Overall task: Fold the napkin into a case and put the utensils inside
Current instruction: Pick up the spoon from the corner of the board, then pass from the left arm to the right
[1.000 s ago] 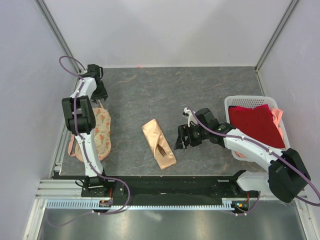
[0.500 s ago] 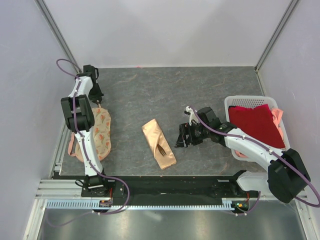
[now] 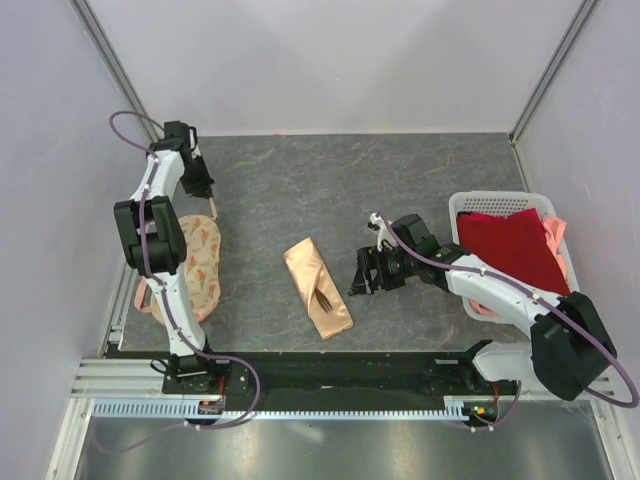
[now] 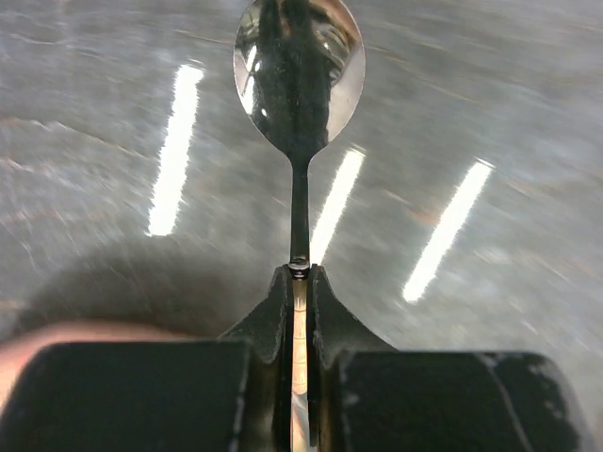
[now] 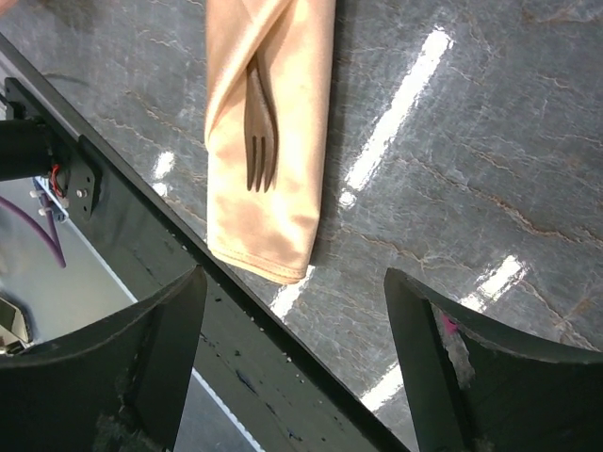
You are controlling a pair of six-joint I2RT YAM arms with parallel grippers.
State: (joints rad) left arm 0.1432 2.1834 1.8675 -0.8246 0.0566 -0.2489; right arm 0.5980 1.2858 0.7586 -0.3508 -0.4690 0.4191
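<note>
The grey stone-look table (image 3: 400, 180) is mostly bare in the middle, which gives both arms room to work around the cloth. The clutter sits at the edges: a white lattice basket (image 3: 470, 205) on the right with a dark red cloth (image 3: 510, 250) draped over it, and a round cream cloth (image 3: 200, 265) lying flat by the left arm's base.

Front and centre lies the peach napkin (image 3: 317, 287), folded into a narrow case (image 5: 301, 141) set at a slant, near the front rail. That spot looks reachable from either side, probably the reason it's there.

The right gripper (image 5: 294, 282) hangs just right of the case with its jaws spread wide and nothing between them. Best guess, it's waiting to take the spoon from the left gripper.

The left gripper (image 4: 300, 282) is way off at the far-left corner, well apart from the case, jaws clenched tight on the thin handle of the spoon (image 4: 299, 66). The bowl sticks out ahead, so the handle end probably isn't going in first.

The brown fork (image 5: 258, 141) is tucked in the fold, tines poking out. One utensil in, one to go.
</note>
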